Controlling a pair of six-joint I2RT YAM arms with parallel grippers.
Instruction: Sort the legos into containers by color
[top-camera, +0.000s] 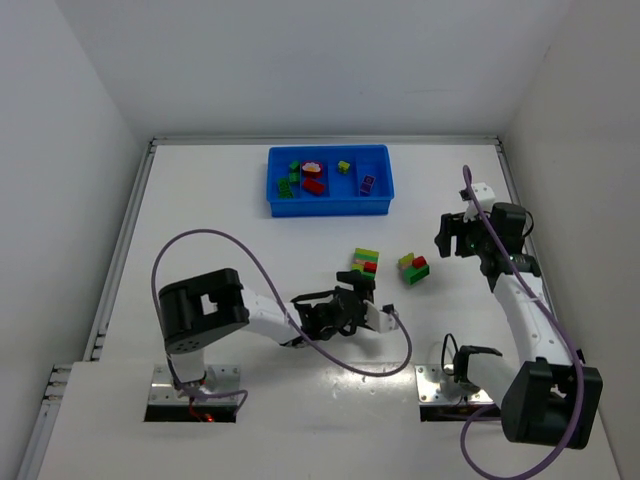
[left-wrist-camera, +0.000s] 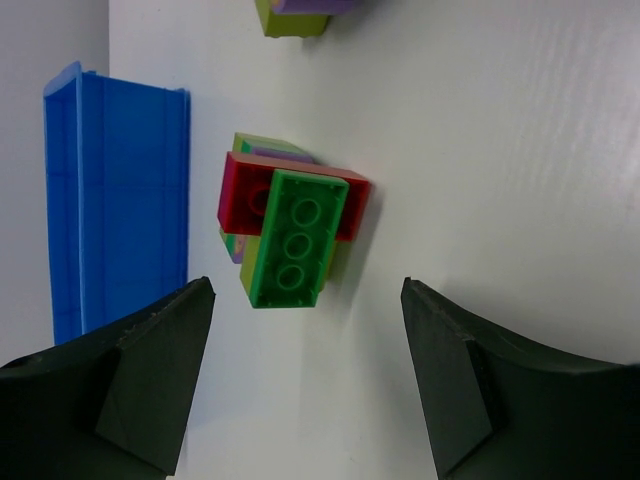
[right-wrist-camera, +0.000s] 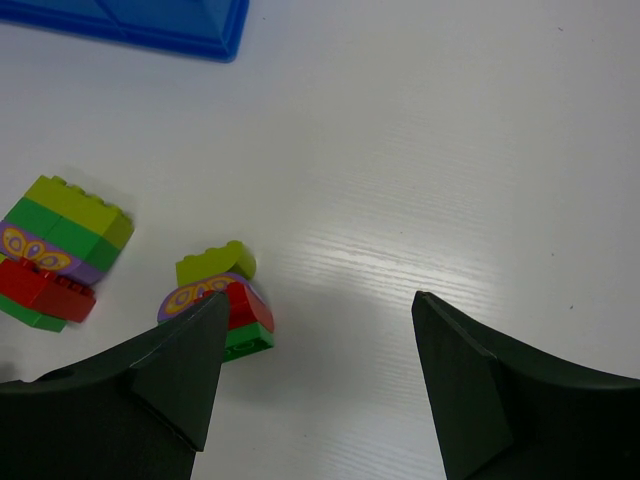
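Near side of bright blue rectangular shallow plastic tray (top-camera: 330, 209), on white bench (top-camera: 220, 220): left pincer (left-wrist-camera: 305, 300) spread wide, empty, facing multicoloured stacked plastic brick clump (left-wrist-camera: 295, 225). Long green brick (left-wrist-camera: 293, 240) topmost, red under. Clump just ahead of fingertips, not yet between them.

Step in hand, by my reading: approach for pick. Next move calls for advance, straddle, squeeze; mixed clump likely needs splitting by colour.

Further right, also tray's near side: smaller mixed clump (right-wrist-camera: 220, 305); right pincer (right-wrist-camera: 320, 310) wide, empty, near it.

Tray compartments, left to right: green bricks (top-camera: 289, 181); red bricks (top-camera: 314, 184); one yellow-green brick (top-camera: 343, 166); one purple brick (top-camera: 367, 184).
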